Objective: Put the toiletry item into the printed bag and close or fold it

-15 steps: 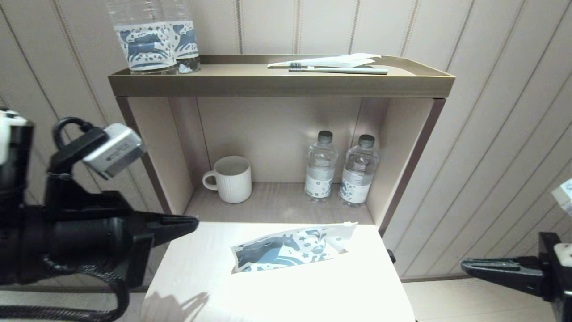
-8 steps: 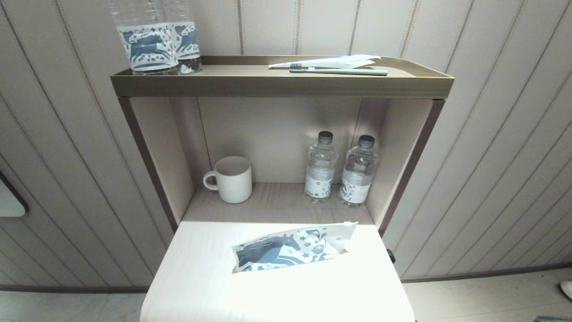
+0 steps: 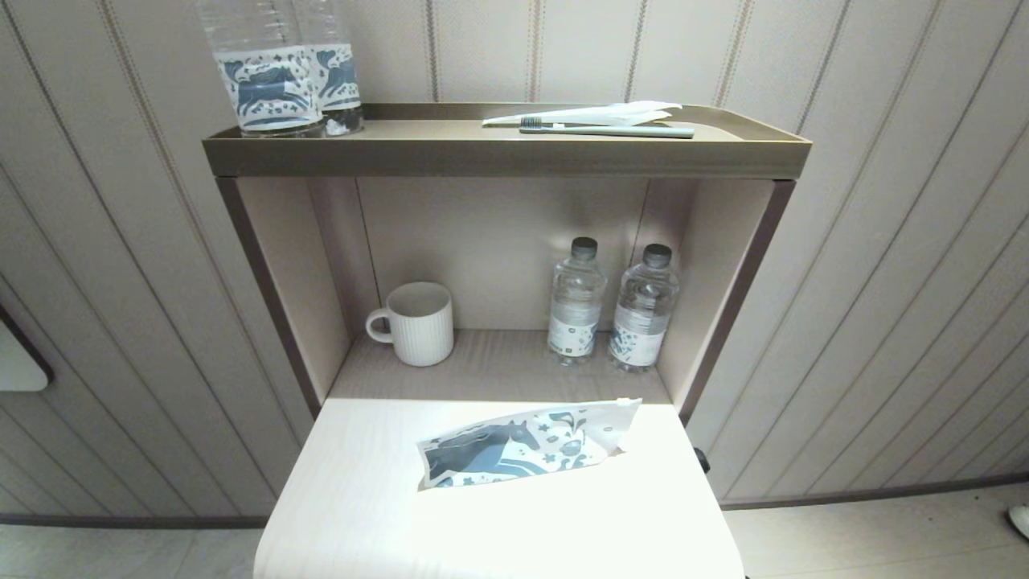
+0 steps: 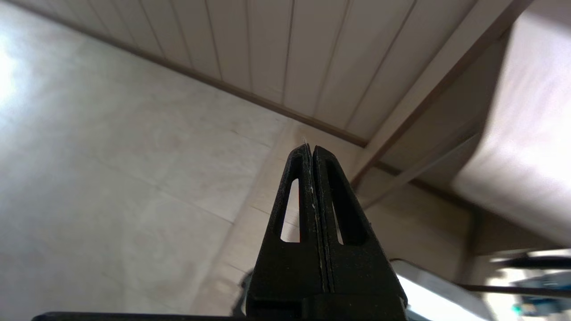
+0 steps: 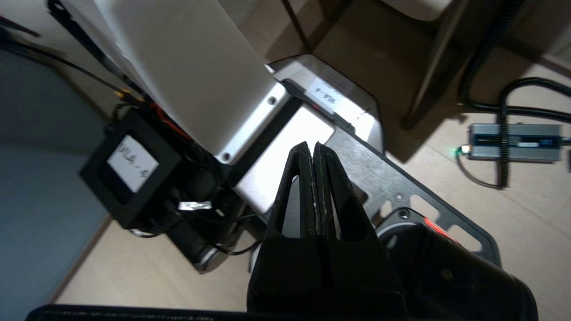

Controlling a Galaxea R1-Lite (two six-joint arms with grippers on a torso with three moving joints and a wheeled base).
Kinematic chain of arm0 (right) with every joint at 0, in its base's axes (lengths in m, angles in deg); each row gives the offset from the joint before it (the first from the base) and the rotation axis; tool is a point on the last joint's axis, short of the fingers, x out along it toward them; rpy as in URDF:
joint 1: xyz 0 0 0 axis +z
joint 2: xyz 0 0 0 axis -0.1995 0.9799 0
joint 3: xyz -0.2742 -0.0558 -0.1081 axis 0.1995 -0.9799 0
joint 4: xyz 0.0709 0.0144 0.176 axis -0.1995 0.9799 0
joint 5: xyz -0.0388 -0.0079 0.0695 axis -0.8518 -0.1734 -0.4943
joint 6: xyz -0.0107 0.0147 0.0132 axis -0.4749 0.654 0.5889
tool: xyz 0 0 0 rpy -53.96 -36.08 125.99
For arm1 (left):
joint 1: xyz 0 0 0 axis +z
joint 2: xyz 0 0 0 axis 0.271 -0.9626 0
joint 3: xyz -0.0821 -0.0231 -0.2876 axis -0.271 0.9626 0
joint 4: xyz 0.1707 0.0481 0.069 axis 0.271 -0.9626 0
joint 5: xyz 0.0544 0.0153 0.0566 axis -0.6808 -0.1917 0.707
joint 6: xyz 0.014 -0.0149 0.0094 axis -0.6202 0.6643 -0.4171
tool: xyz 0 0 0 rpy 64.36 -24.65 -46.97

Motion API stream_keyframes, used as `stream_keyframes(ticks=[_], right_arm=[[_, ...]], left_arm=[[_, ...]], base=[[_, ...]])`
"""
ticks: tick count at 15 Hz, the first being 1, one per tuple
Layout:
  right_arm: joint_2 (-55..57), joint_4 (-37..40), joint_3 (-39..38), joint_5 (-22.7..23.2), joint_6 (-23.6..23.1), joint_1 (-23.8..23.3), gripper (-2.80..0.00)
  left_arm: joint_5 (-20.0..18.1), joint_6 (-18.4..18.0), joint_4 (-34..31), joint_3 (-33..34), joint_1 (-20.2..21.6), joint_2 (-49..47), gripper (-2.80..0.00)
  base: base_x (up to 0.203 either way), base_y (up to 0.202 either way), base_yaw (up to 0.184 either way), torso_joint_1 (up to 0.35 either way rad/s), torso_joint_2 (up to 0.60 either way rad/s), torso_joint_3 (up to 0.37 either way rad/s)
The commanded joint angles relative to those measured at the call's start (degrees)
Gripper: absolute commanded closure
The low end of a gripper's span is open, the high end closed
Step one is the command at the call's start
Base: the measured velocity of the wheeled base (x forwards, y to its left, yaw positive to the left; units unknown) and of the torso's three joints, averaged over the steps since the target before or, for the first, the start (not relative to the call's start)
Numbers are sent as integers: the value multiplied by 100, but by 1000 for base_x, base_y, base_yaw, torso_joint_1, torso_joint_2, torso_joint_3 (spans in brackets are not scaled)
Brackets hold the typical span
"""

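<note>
Striped wall panels, pale tabletop (image 3: 362, 498): your arms have dropped out of the head view, left pincer (image 4: 311, 149) and right pincer (image 5: 311, 147) both clenched empty. The white horse-printed zip pouch (image 3: 522, 452) lies alone there, so looks wrapped up.

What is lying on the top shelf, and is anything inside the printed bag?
On the top shelf: two bottles, a toothbrush and a white wrapper behind it. The printed bag lies flat on the table; its contents are hidden.
</note>
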State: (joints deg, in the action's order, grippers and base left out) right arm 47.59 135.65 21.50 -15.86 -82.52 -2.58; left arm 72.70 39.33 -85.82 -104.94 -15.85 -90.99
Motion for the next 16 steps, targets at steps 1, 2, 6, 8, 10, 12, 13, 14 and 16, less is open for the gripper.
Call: stream_keyframes(ticks=[1, 2, 6, 8, 10, 12, 13, 14, 16], right_arm=[[-853, -63, -387, -501, 95, 24, 0], [-1088, -380, -887, -790, 133, -362, 0], [-1878, -3431, -3033, -2072, 124, -820, 0], [-2558, -4758, -3732, -2586, 92, -845, 0], [-2647, -5311, -3936, -2821, 216, -857, 0], [-2647, -5561, -4057, -3155, 267, -860, 0], [-2647, -5834, -4259, -3353, 278, -864, 0], [-2647, -6335, -4351, -3415, 273, -865, 0], [-2647, -6375, -4412, -3403, 346, -866, 0]], left_arm=[[11, -276, 486, 829, 63, 613, 0], [6, -527, 993, 1312, 62, 795, 0], [-468, -2378, 2702, 2118, 45, 1750, 0], [-828, -2427, 3560, 2501, 40, 1750, 0], [-1681, -2406, 4098, 2872, 39, 1747, 0], [-2047, -2053, 4026, 2935, 39, 1741, 0], [-2043, -2031, 4021, 2936, 39, 1741, 0], [-2046, -2037, 4021, 2936, 39, 1741, 0], [-2067, -2093, 4012, 2936, 39, 1741, 0]], base=[[0, 0, 0, 0, 0, 0], [0, 0, 0, 0, 0, 0], [0, 0, 0, 0, 0, 0], [0, 0, 0, 0, 0, 0], [0, 0, 0, 0, 0, 0], [0, 0, 0, 0, 0, 0], [0, 0, 0, 0, 0, 0], [0, 0, 0, 0, 0, 0], [0, 0, 0, 0, 0, 0]])
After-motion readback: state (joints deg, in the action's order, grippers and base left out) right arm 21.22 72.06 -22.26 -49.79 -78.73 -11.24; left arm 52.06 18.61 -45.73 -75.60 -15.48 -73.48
